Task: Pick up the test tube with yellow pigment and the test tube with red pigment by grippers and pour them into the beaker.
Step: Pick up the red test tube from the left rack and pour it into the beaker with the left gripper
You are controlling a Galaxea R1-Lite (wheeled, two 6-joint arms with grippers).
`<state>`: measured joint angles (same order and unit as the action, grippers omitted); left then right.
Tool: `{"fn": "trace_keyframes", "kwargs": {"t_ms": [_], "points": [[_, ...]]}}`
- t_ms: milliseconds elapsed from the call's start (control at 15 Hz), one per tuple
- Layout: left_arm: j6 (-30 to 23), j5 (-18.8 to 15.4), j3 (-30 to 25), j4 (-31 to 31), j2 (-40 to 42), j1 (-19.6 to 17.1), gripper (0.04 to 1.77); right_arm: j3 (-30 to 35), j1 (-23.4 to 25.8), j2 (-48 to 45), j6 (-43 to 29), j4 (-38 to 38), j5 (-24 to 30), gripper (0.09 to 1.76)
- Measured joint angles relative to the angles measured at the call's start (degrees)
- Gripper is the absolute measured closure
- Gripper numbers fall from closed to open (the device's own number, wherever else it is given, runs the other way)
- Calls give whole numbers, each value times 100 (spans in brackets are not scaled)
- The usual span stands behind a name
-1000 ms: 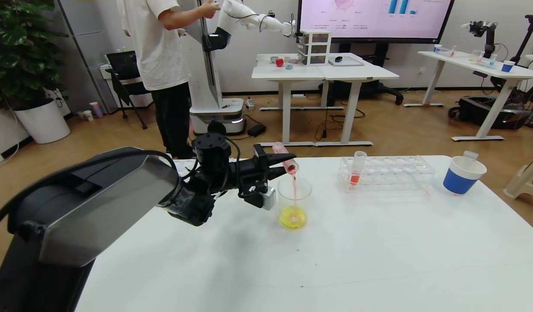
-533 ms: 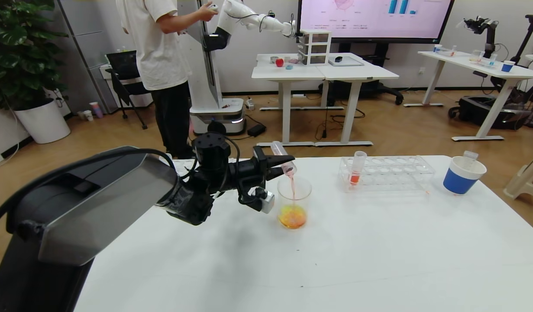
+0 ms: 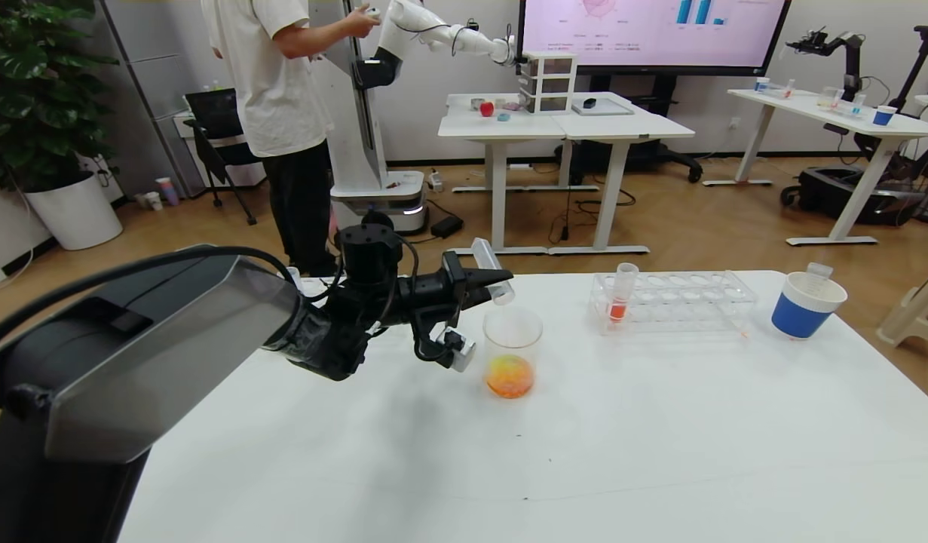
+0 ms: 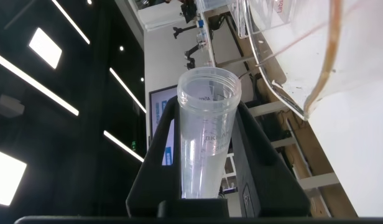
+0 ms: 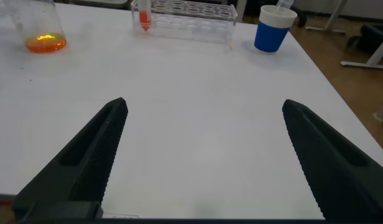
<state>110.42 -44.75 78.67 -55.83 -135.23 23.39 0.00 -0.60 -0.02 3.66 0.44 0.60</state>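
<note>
Left end effector [image 3: 485, 288] is clamped on an emptied test tube [image 3: 493, 271], tipped mouth-down just above the beaker [image 3: 512, 351], which stands on the table [image 3: 622, 437] holding orange liquid. Right end effector [image 5: 201, 155] hangs wide open over the table, gripping nothing.

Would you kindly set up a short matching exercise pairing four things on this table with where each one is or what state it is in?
Things:
1. beaker
2. tube with red liquid
3. empty tube
4. blue cup

States:
A. tilted in the left pincer
B. upright in the clear rack
C. holds orange liquid
D. right of the rack

Pairs: 1-C, 2-B, 3-A, 4-D
</note>
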Motion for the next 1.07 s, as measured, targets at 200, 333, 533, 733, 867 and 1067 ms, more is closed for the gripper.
{"fn": "trace_keyframes", "kwargs": {"t_ms": [200,333,533,733,867,1067], "points": [[-111,0,9,18,67,17,131,0,0,0,2,0,0,11],[-535,10,-26,-4,122,17,131,0,0,-2,2,0,0,11],[-1648,446,-193,-98,334,17,131,0,0,0,2,0,0,11],[-3527,1163,-491,-549,574,6,131,0,0,-2,2,0,0,11],[-5163,2206,-703,-1300,645,24,131,0,0,0,2,0,0,11],[-7457,4074,-995,-1836,730,116,131,0,0,0,4,0,0,11]]}}
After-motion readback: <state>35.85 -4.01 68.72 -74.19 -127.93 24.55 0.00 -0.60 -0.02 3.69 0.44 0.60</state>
